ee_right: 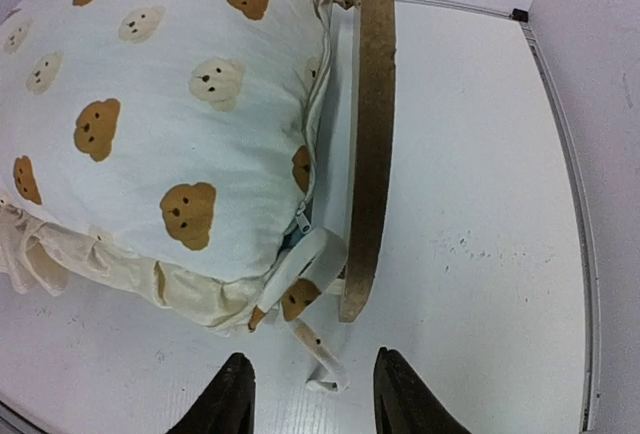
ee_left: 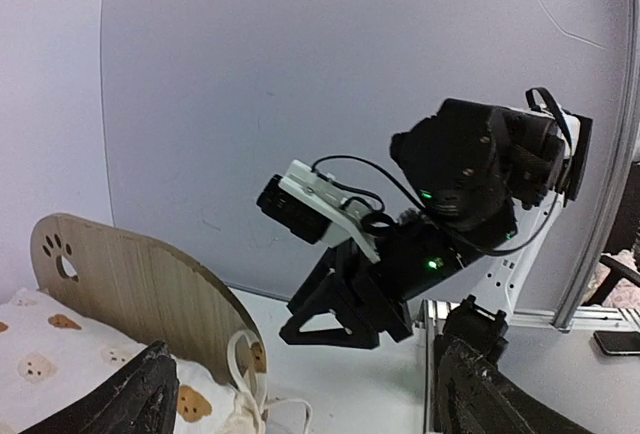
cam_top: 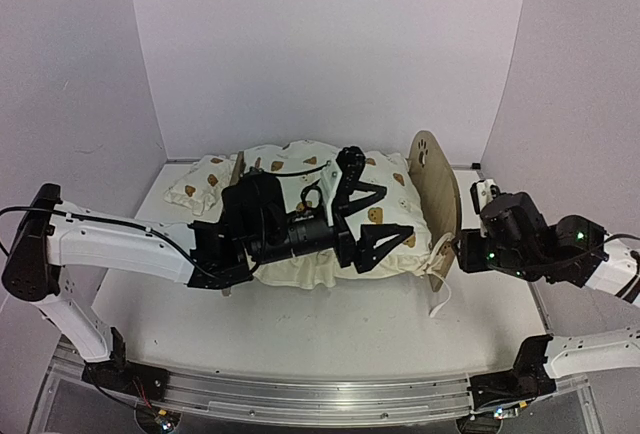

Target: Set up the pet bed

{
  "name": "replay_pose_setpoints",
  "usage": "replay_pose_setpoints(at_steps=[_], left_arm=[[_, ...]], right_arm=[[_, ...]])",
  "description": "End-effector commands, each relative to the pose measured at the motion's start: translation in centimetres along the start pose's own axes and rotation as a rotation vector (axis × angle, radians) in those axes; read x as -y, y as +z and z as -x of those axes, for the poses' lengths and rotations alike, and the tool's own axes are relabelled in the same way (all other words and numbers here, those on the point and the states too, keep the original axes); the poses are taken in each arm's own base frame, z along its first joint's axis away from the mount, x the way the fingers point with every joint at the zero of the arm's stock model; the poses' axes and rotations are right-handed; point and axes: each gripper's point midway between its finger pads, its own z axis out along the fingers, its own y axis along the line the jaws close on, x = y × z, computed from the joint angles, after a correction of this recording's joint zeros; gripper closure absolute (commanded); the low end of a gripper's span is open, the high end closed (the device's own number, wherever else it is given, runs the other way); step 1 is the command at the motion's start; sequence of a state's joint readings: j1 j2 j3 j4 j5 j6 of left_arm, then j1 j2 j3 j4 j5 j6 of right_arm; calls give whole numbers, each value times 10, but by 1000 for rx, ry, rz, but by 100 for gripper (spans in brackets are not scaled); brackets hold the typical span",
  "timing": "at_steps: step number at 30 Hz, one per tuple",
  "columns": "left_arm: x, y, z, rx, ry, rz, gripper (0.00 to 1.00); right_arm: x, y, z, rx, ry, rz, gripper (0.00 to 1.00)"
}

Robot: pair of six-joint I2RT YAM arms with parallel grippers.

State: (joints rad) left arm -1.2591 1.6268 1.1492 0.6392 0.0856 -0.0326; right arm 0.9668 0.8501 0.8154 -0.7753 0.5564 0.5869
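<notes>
We see the left claw (cam_top: 372,206) spread wide over the big cream bear-print cushion (cam_top: 285,154). The cushion lies in the small light wooden pet bed (cam_top: 436,189), toward the back edge of the white table (cam_top: 330,324). The right claw (ee_right: 312,399), fingers apart, holds nothing beside the bed's right board.

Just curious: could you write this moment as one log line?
left gripper open over cream bear-print cushion | right gripper open beside rounded end of light plywood pet bed | cushion on bed
</notes>
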Motion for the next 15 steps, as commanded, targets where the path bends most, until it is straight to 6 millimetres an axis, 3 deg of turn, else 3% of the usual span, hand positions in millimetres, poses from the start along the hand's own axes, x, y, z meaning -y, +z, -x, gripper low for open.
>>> replay_pose_setpoints(at_steps=[1, 6, 11, 13, 15], left_arm=[[7, -19, -13, -74, -138, -33, 11], [15, -27, -26, -109, -203, -70, 12], [23, -34, -24, -112, -220, -102, 13], [25, -37, -20, -105, -215, -105, 13], [26, -41, -17, -99, -209, -104, 13]], right_arm=[[-15, 13, 4, -73, 91, 66, 60], [-27, 29, 0, -125, 144, 66, 63], [-19, 44, 0, -106, 179, -3, 58], [-11, 49, 2, -63, 209, -52, 62], [2, 52, 1, -20, 249, -113, 73]])
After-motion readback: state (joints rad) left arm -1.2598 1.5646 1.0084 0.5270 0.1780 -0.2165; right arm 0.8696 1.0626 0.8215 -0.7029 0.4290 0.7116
